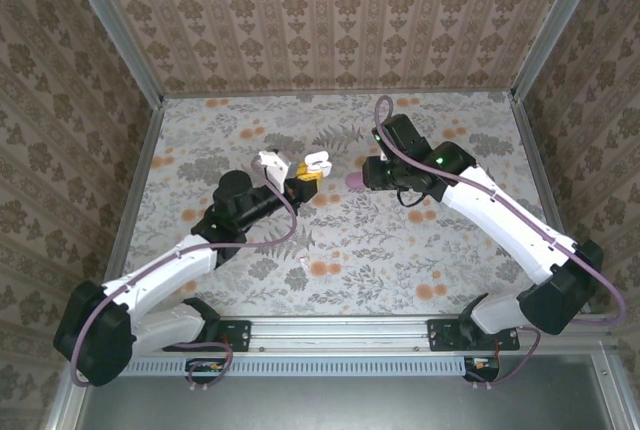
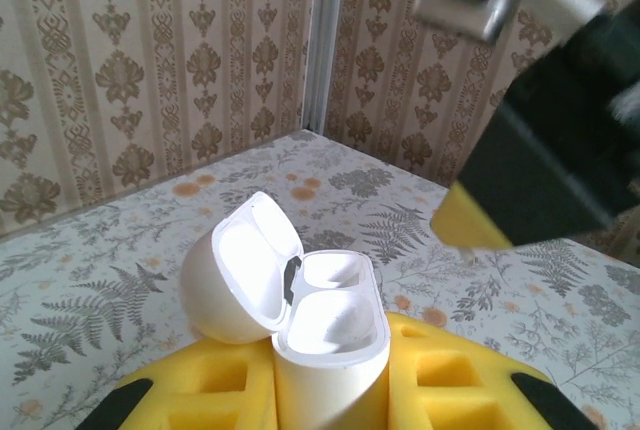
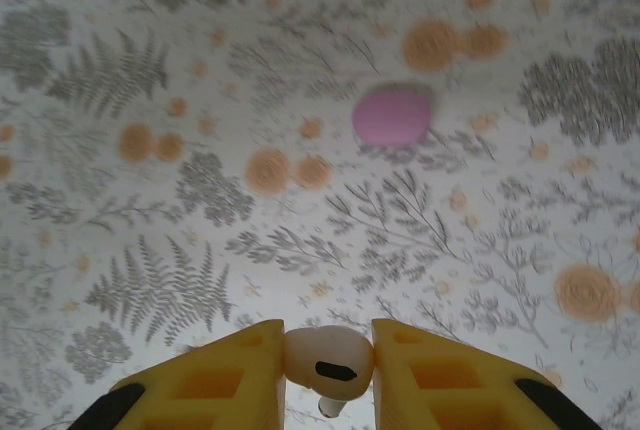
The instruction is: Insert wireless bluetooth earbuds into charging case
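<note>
Clamped narrow in the left hand (image 2: 330,385): the charging case (image 2: 332,335), upright between two yellow fingers (image 2: 215,395) that press its sides. Lid (image 2: 240,275) standing open, tipped back to the left of the case body on its hinge, with two pale hollow wells (image 2: 335,270) facing up. Beneath and beyond the case, a floral-printed surface (image 2: 120,240). In the top view, to the right of the case (image 1: 318,162): the right hand (image 1: 368,172), near it but apart. Closed narrow on one white earbud (image 3: 328,358), pinched at the bulb between yellow fingers (image 3: 420,380), stem pointing down, dark oval toward the wrist camera. Flat on the surface to the right of the case, close by the right hand: a small pink disc (image 1: 355,181). Behind the case, patterned wallpaper walls (image 2: 150,70) joined at a metal corner post (image 2: 322,40).
</note>
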Robot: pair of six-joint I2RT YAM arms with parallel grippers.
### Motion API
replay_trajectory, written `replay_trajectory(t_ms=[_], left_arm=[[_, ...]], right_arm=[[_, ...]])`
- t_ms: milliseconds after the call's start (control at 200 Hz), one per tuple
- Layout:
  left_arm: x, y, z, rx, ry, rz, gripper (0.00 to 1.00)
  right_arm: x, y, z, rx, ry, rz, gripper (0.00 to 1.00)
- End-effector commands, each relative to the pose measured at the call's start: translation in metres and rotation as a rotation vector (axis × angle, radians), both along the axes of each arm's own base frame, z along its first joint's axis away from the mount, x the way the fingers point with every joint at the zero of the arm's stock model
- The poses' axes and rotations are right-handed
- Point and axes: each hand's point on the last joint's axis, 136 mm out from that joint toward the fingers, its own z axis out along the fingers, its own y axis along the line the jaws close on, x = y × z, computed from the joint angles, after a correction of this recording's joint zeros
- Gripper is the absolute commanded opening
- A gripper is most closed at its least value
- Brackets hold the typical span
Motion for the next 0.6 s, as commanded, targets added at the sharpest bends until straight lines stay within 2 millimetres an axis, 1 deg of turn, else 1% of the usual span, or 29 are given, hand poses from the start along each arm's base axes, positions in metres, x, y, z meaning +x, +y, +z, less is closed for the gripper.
replay_trajectory(t_ms=[0, 80, 160, 290, 365, 495, 510, 595], left_arm=[[-0.004, -0.007, 0.034, -0.076, -0.056, -0.051, 0.23], [-0.005, -0.010, 0.035, -0.080, -0.058, -0.066, 0.23], [-0.009, -0.014, 0.037, -0.087, -0.064, -0.092, 0.23], [-0.011, -0.017, 0.038, -0.087, -0.065, -0.113, 0.24], [-0.013, -0.018, 0.038, -0.090, -0.072, -0.120, 0.23], [-0.016, -0.019, 0.042, -0.095, -0.084, -0.134, 0.23], [-0.017, -0.019, 0.042, -0.095, -0.085, -0.137, 0.23], [-0.018, -0.020, 0.044, -0.099, -0.091, -0.147, 0.23]], right_arm=[[-0.003, 0.001, 0.037, -0.006, -0.101, 0.038, 0.27], [-0.002, 0.011, 0.055, 0.019, -0.151, 0.065, 0.27], [-0.001, 0.024, 0.068, 0.039, -0.202, 0.100, 0.27], [-0.002, 0.045, 0.085, 0.065, -0.267, 0.160, 0.27], [-0.001, 0.050, 0.093, 0.077, -0.296, 0.172, 0.27], [0.000, 0.055, 0.099, 0.077, -0.331, 0.187, 0.27], [0.004, 0.058, 0.091, 0.060, -0.317, 0.187, 0.27], [0.006, 0.061, 0.090, 0.047, -0.326, 0.195, 0.27]])
